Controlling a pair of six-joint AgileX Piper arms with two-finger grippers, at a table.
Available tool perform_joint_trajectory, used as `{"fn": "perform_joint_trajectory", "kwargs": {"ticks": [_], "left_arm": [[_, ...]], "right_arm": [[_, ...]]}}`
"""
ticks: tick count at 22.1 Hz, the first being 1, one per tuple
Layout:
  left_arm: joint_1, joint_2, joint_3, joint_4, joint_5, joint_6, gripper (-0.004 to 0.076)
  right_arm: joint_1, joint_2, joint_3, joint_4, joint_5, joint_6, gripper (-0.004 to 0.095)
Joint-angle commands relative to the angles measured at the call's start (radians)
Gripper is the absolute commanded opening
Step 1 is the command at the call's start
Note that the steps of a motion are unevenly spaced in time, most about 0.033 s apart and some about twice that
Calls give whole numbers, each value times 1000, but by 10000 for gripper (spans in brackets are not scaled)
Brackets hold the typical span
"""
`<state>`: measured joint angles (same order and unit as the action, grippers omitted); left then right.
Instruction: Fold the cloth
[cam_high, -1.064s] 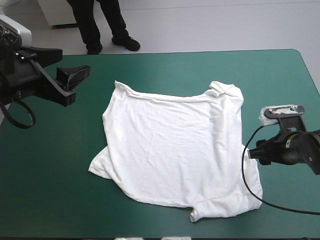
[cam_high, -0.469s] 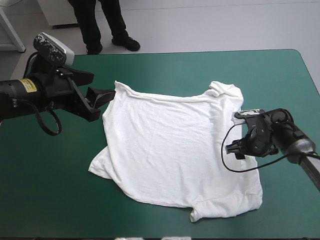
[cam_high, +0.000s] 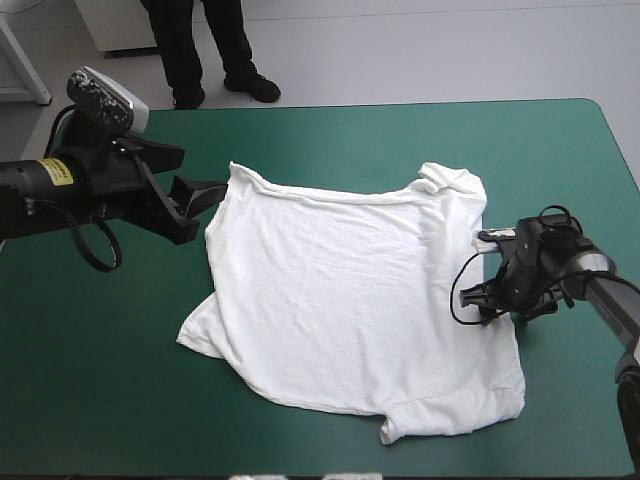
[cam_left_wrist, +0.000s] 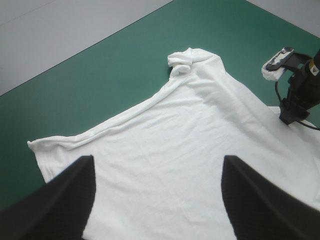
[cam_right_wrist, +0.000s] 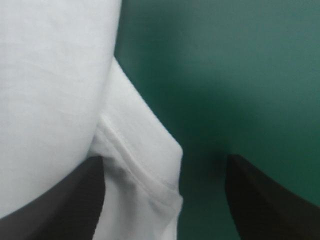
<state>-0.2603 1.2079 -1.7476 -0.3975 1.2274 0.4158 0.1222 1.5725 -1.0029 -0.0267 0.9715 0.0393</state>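
T-shirt (cam_high: 340, 300), white and short-sleeved, spread nearly flat at the middle of the table (cam_high: 400, 130), on its teal-green cover. The corner toward the table's far right is rolled into a small lump (cam_high: 445, 180). One flap juts toward the left edge and another toward the near edge.

Note your left gripper (cam_high: 205, 190) high above the table, well clear of the T-shirt. Its black fingers are spread wide with nothing between them. The left wrist view looks from there across the cloth to the other arm.

Note your right gripper (cam_high: 482, 300) down at the T-shirt's right-hand side, its fingers likewise spread. In the right wrist view a doubled, stitched hem (cam_right_wrist: 145, 165) lies between them, with one finger over white cloth and the other over bare cover. Whether the fingertips touch the cloth you cannot tell.

Compare with just before: the right gripper has shifted a little toward the near edge along the T-shirt's right side and sits lower. Earlier still it stood off the cloth, toward the table's right edge. The left gripper keeps the place it had just before, whereas earlier it stood back toward the far left corner, farther from the cloth. The T-shirt's outline is unchanged throughout.

On the left arm you can see a yellow label (cam_high: 55, 170) with dark print too small to read.
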Motion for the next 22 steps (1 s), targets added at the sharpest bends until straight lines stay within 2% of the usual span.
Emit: {"fn": "perform_joint_trajectory", "kwargs": {"ticks": [1, 4, 9, 11, 12, 18, 22], "left_arm": [[-8, -15, -21, -20, -54, -9, 514], [-8, -15, -21, -20, -54, -9, 514], [-8, -15, -21, 0, -48, -9, 514], [-8, -15, -21, 2, -44, -20, 514], [-8, -15, -21, 2, -42, -32, 512], [-8, -15, -21, -29, -19, -59, 510], [-8, -15, -21, -29, -36, -59, 510]], "right_arm": [[-9, 20, -18, 46, -14, -39, 551], [-9, 67, -18, 98, -14, -68, 434], [-5, 125, -18, 140, -15, -115, -10], [-10, 123, -18, 80, -25, -115, -9], [-30, 121, -18, 12, -25, -71, -15], [-223, 63, -81, -84, -11, -48, -17], [-314, 65, -250, -150, -20, -47, -17]]}}
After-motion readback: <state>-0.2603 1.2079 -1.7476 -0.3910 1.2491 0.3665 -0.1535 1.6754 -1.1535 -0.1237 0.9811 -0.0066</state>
